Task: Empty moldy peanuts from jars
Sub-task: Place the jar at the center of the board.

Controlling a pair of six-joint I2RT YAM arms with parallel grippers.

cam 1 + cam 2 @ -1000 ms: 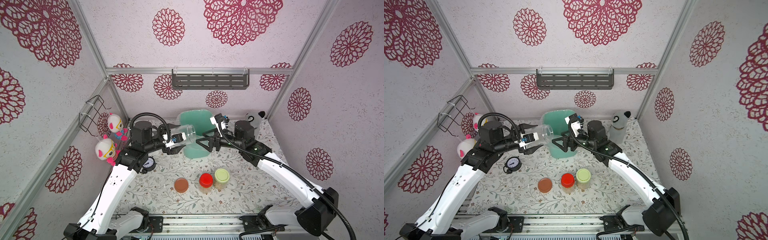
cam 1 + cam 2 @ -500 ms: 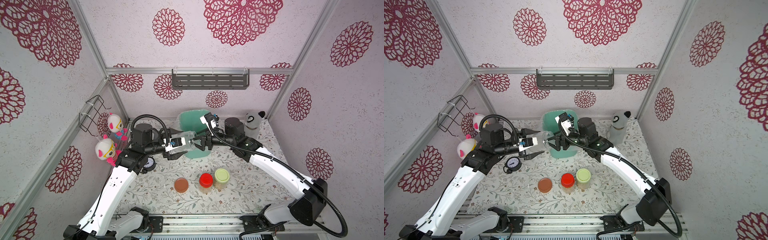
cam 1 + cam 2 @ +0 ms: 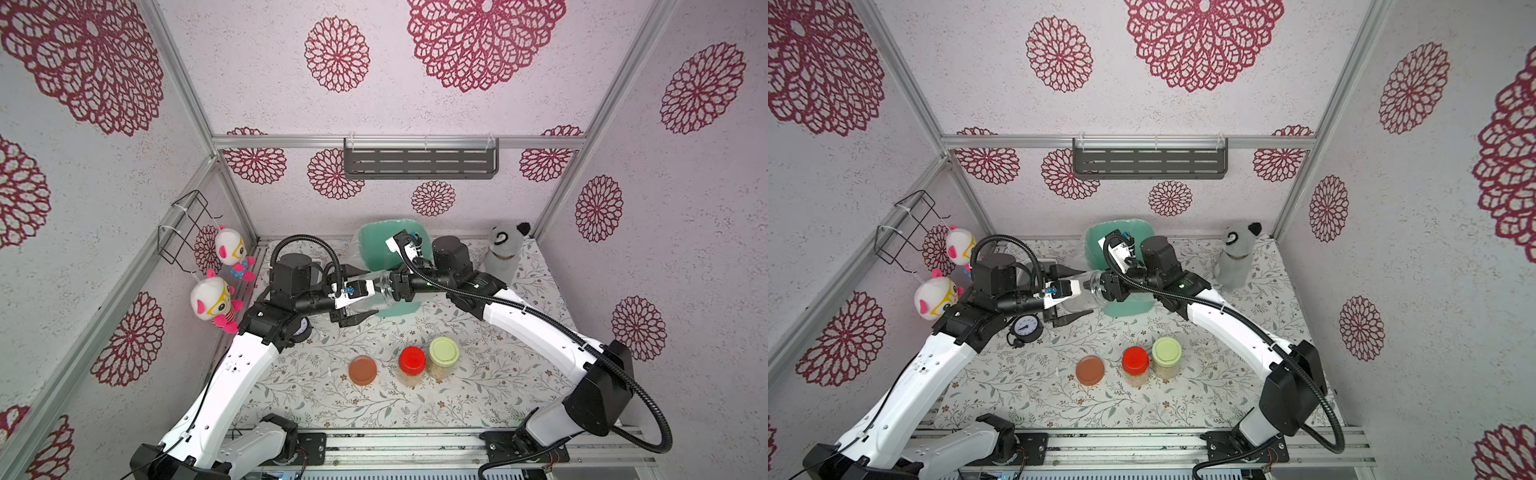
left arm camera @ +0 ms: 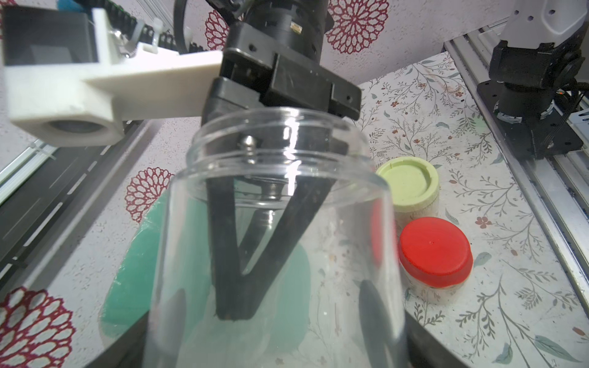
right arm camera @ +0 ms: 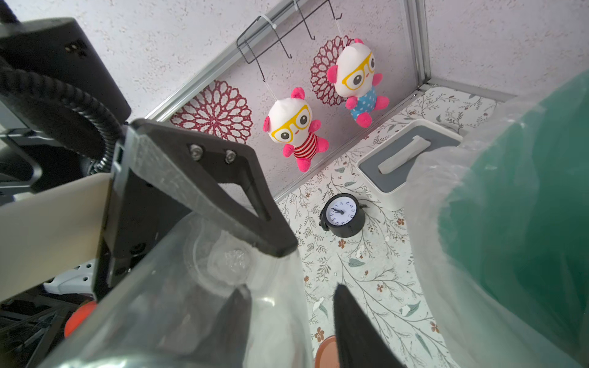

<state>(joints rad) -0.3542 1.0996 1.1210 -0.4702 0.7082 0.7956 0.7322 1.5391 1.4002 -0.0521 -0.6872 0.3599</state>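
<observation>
Left wrist view: right end effector (image 4: 237, 306) has just slid into the empty jar (image 4: 334, 255), pinching its wall; left end effector (image 3: 371, 294) stays clamped around it near 6 o'clock. Handover likely; capped jars (image 3: 412, 361) at 6 o'clock hold peanuts (image 3: 438, 370).

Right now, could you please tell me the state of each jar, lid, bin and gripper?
clear jar: lidless, empty, held sideways.
brown lid: off, lying flat.
red-lidded jar: closed, upright, peanuts inside.
green-lidded jar: closed, upright, peanuts inside.
mint bin: open, bag-lined.
left gripper: fingers clamped on clear jar.
right gripper: at jar's mouth; grip unclear.
</observation>
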